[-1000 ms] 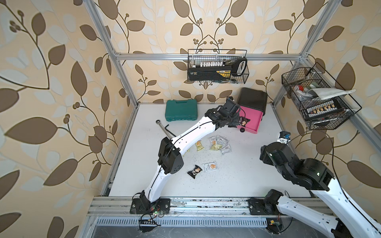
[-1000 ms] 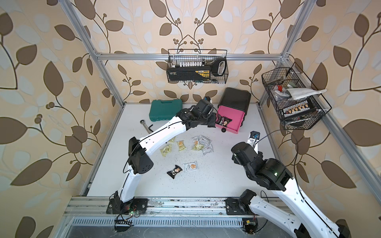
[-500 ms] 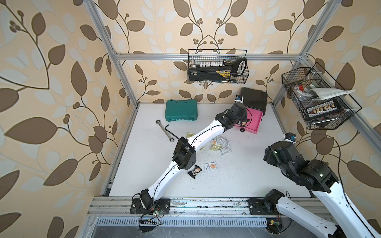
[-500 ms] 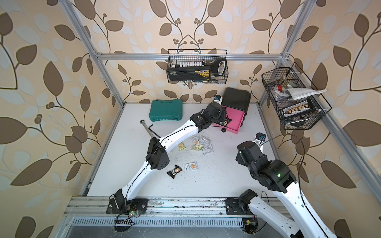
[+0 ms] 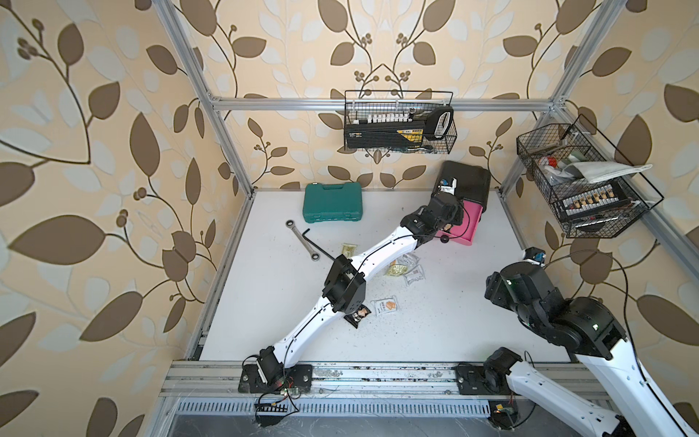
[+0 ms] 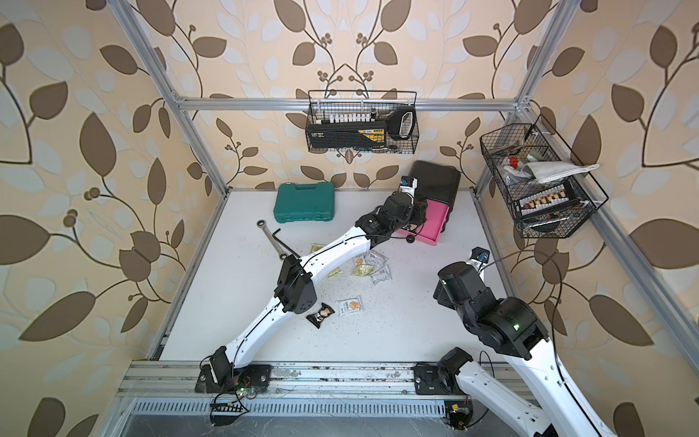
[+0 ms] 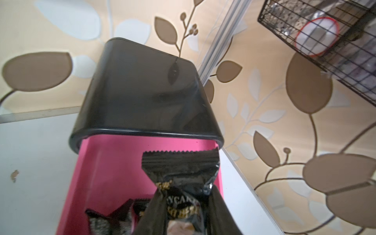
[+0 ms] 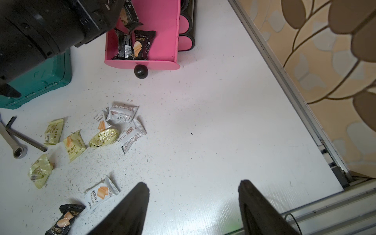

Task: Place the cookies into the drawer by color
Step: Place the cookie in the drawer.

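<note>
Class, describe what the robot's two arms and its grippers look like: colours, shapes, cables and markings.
Both arms are glossy white tapered shells joined by bulky black cylindrical joints. A thin black cable runs along the left arm; a longer black cable loops beside the right arm, whose black joints show small green lights. The right gripper has two black wedge-shaped fingers.

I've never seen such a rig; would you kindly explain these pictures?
Two white-and-black robot arms work over a white table. Two pictures look down from overhead; two come from cameras on the arms' wrists. The left claw is shut on a black cookie packet above the pulled-out pink drawer, which holds other black packets. The right claw hangs open and empty. Yellow-green packets, white packets and one loose black packet lie there, with a silver wrench, black hex key and green plastic case.
</note>
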Action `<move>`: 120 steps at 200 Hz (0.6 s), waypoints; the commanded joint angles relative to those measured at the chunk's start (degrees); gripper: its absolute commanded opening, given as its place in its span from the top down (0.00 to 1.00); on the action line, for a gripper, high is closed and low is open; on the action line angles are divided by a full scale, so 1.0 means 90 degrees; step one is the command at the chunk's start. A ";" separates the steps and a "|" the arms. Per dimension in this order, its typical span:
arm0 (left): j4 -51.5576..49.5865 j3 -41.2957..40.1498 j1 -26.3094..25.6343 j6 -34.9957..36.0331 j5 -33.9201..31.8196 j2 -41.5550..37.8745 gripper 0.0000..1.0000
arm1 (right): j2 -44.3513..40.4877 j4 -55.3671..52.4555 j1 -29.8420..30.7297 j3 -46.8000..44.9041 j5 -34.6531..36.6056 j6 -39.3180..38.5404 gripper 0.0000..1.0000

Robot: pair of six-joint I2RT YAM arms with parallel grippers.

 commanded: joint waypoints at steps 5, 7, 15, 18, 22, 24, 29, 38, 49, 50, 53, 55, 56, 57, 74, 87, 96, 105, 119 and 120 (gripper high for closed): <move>0.0322 0.0290 -0.0137 0.0055 0.0035 0.0175 0.80 | -0.0108 -0.0215 -0.0023 -0.0073 -0.0032 0.0103 0.28; 0.0322 0.0289 -0.0135 0.0059 0.0035 0.0183 0.80 | -0.0114 -0.0218 -0.0024 -0.0073 -0.0032 0.0101 0.28; 0.0312 0.0289 -0.0140 0.0046 0.0027 0.0219 0.80 | -0.0130 -0.0228 -0.0017 -0.0083 -0.0032 0.0104 0.28; 0.0305 0.0297 -0.0143 0.0051 0.0021 0.0236 0.80 | -0.0136 -0.0227 -0.0023 -0.0083 -0.0032 0.0102 0.28; 0.0303 0.0286 -0.0153 0.0044 0.0009 0.0256 0.79 | -0.0142 -0.0223 -0.0018 -0.0092 -0.0032 0.0117 0.28; 0.0303 0.0288 -0.0158 0.0044 0.0002 0.0261 0.79 | -0.0142 -0.0227 -0.0020 -0.0093 -0.0037 0.0112 0.28; 0.0293 0.0290 -0.0163 0.0043 -0.0004 0.0283 0.79 | -0.0157 -0.0226 -0.0024 -0.0093 -0.0041 0.0110 0.28; 0.0274 0.0295 -0.0163 0.0041 -0.0027 0.0300 0.78 | -0.0151 -0.0228 -0.0014 -0.0103 -0.0061 0.0120 0.28; 0.0249 0.0291 -0.0162 0.0041 -0.0043 0.0326 0.76 | -0.0151 -0.0219 -0.0024 -0.0103 -0.0088 0.0120 0.28; 0.0246 0.0295 -0.0163 0.0041 -0.0043 0.0324 0.76 | -0.0154 -0.0219 -0.0024 -0.0103 -0.0090 0.0120 0.28; 0.0237 0.0291 -0.0158 0.0041 -0.0052 0.0327 0.75 | -0.0156 -0.0227 -0.0024 -0.0103 -0.0090 0.0120 0.28; 0.0230 0.0291 -0.0162 0.0041 -0.0060 0.0323 0.75 | -0.0155 -0.0226 -0.0019 -0.0103 -0.0090 0.0120 0.28; 0.0227 0.0290 -0.0162 0.0045 -0.0066 0.0323 0.75 | -0.0157 -0.0227 -0.0021 -0.0103 -0.0090 0.0120 0.28; 0.0226 0.0294 -0.0163 0.0048 -0.0069 0.0327 0.75 | -0.0152 -0.0232 -0.0023 -0.0103 -0.0090 0.0120 0.28; 0.0187 0.0289 -0.0158 0.0078 -0.0111 0.0287 0.71 | -0.0158 -0.0223 -0.0019 -0.0103 -0.0100 0.0127 0.28; 0.0176 0.0297 -0.0163 0.0125 -0.0145 0.0228 0.65 | -0.0158 -0.0226 -0.0019 -0.0093 -0.0110 0.0123 0.28; 0.0178 0.0289 -0.0162 0.0170 -0.0158 0.0182 0.58 | -0.0148 -0.0223 -0.0024 -0.0076 -0.0120 0.0121 0.28; 0.0166 0.0279 -0.0163 0.0211 -0.0153 0.0129 0.50 | -0.0138 -0.0223 -0.0024 -0.0057 -0.0126 0.0120 0.28; 0.0182 0.0223 -0.0169 0.0238 -0.0132 0.0006 0.45 | -0.0138 -0.0237 -0.0023 -0.0026 -0.0138 0.0120 0.27; 0.0184 0.0217 -0.0166 0.0242 -0.0132 -0.0012 0.45 | -0.0133 -0.0242 -0.0024 -0.0025 -0.0139 0.0120 0.27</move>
